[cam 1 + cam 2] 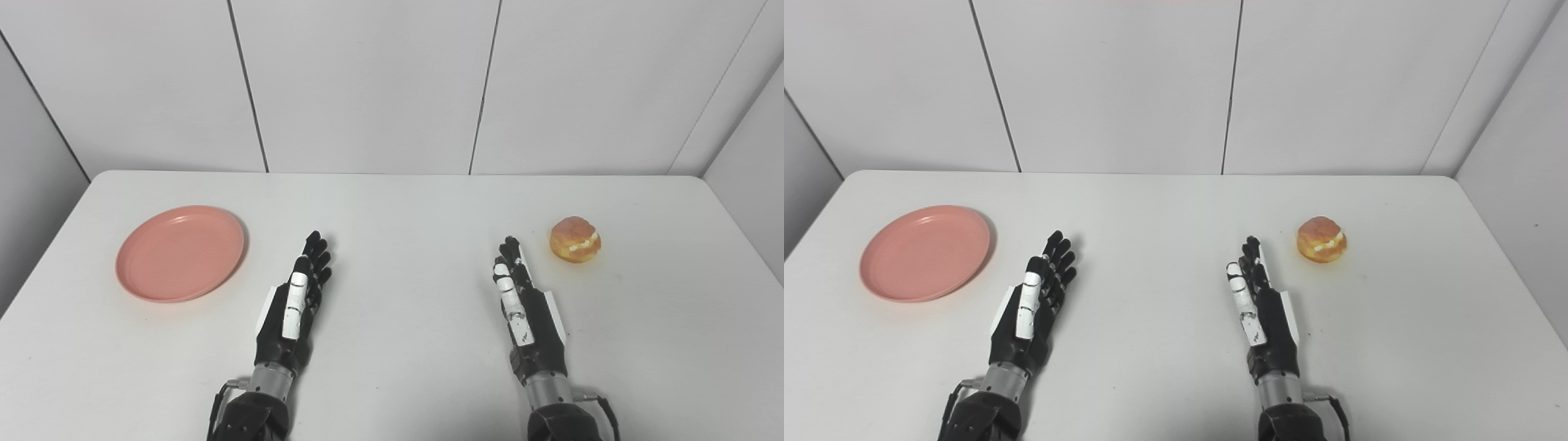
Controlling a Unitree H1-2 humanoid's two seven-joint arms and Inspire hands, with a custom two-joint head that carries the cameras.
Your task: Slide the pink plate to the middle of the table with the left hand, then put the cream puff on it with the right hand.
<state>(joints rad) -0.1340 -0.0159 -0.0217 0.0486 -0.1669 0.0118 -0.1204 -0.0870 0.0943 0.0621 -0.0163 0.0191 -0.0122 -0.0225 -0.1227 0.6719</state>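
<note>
Pink plate (179, 253) untouched, both hands flat, empty

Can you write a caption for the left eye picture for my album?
Robot's open left hand and right hand wait between pink plate and cream puff.

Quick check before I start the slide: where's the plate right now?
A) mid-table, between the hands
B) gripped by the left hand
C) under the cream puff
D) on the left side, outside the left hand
D: the plate lies empty on the table's left side, apart from the open left hand; the cream puff sits far right.
</note>
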